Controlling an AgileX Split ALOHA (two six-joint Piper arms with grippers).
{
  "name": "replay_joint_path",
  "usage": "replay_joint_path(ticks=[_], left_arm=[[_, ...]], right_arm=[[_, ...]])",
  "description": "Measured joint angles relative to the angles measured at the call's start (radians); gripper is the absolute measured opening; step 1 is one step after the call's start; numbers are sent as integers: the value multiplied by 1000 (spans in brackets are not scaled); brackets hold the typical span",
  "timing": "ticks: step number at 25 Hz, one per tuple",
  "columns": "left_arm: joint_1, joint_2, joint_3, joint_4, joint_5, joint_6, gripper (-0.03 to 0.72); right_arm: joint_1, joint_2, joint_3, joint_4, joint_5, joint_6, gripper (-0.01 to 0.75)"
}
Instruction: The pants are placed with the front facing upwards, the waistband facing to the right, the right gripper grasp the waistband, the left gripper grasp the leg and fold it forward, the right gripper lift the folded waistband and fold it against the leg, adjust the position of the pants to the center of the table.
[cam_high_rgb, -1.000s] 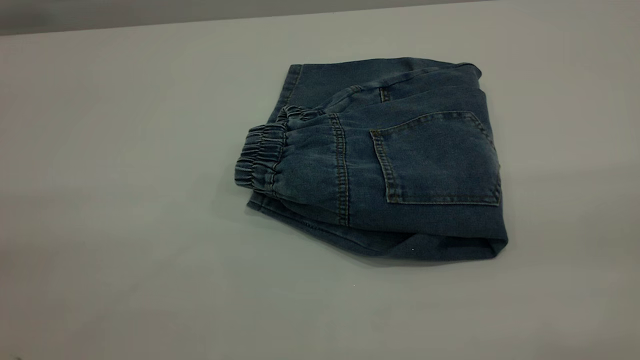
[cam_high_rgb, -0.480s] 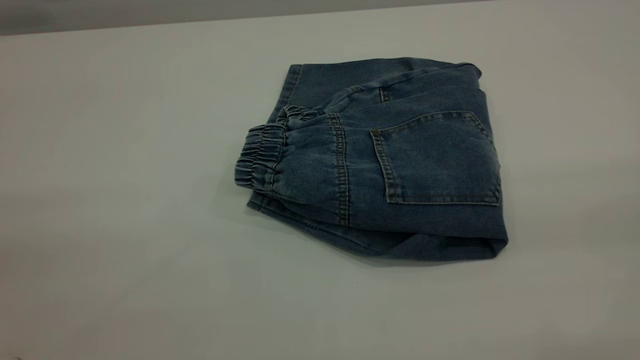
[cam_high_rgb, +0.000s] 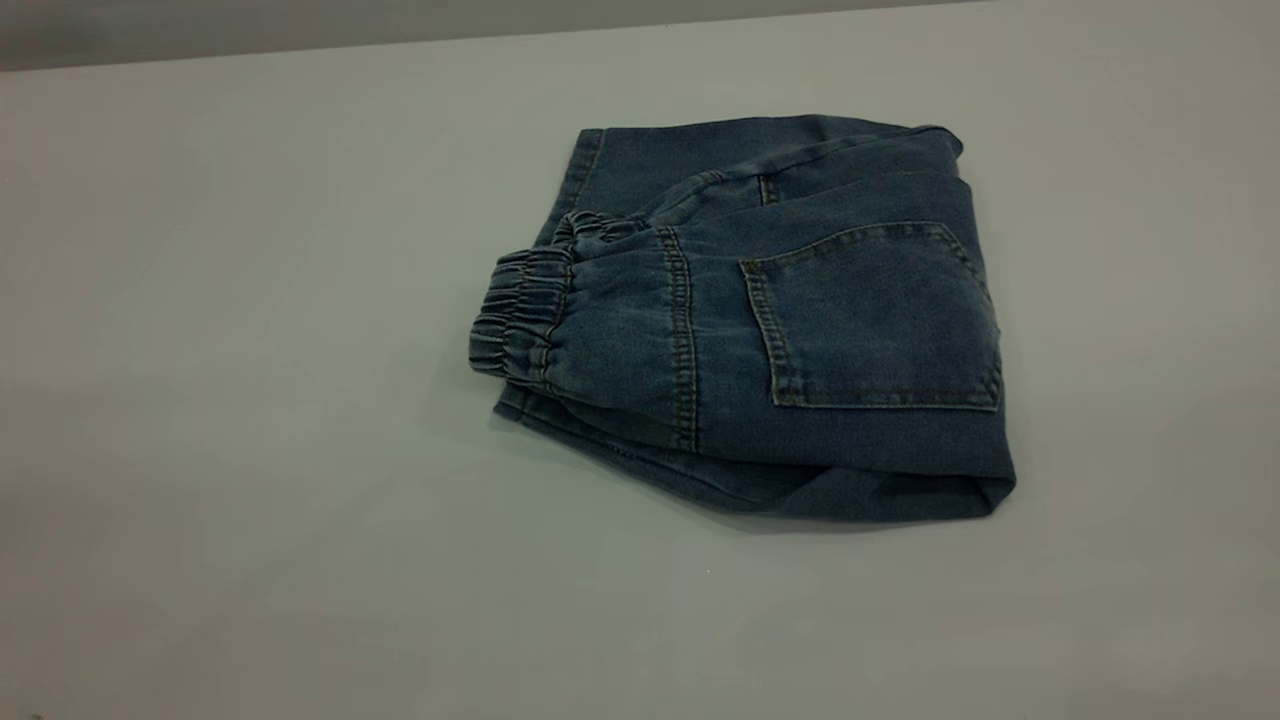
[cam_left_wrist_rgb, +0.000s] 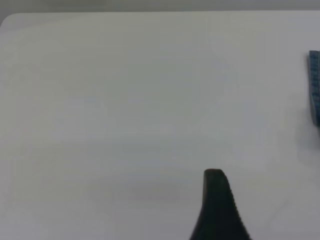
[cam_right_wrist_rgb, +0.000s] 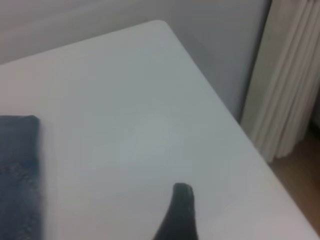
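On the white table (cam_high_rgb: 250, 400), somewhat right of the middle in the exterior view, lie the pants (cam_high_rgb: 780, 330), already folded into a compact bundle; the waistband (cam_high_rgb: 520, 315) now points toward the left side, laid over the leg layers beneath, and a patch pocket (cam_high_rgb: 880, 320) faces up; the leg hem shows at the far edge of the bundle and a lower layer peeks out along the near edge. Judging from this, both folds look finished, and what may remain is only the shift toward the centre, since the bundle sits a little to the right and toward the far side; the stack looks loose at its near right corner, so a careless push could open it. Neither arm appears in the exterior view; the left gripper (cam_left_wrist_rgb: 218, 205) shows only one dark finger in its wrist view, hanging above bare table with a sliver of denim at the picture's margin, holding nothing visible, and how wide it stands cannot be told; the right gripper (cam_right_wrist_rgb: 179, 212) likewise shows a single finger, well apart from the denim, near a table corner with a pale curtain (cam_right_wrist_rgb: 285, 85) beyond; open surface surrounds the bundle on every side.
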Motion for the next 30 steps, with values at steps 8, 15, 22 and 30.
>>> replay_joint_path(ticks=[8,15,22,30], left_arm=[[0,0,0,0,0,0,428],[0,0,0,0,0,0,428],[0,0,0,0,0,0,428],[0,0,0,0,0,0,428]], right_arm=[[0,0,0,131,-1,-230,587],[0,0,1,128,-2,-206,587],[0,-1,1,128,-2,-206,587],[182,-45,1,129,-2,-206,587]])
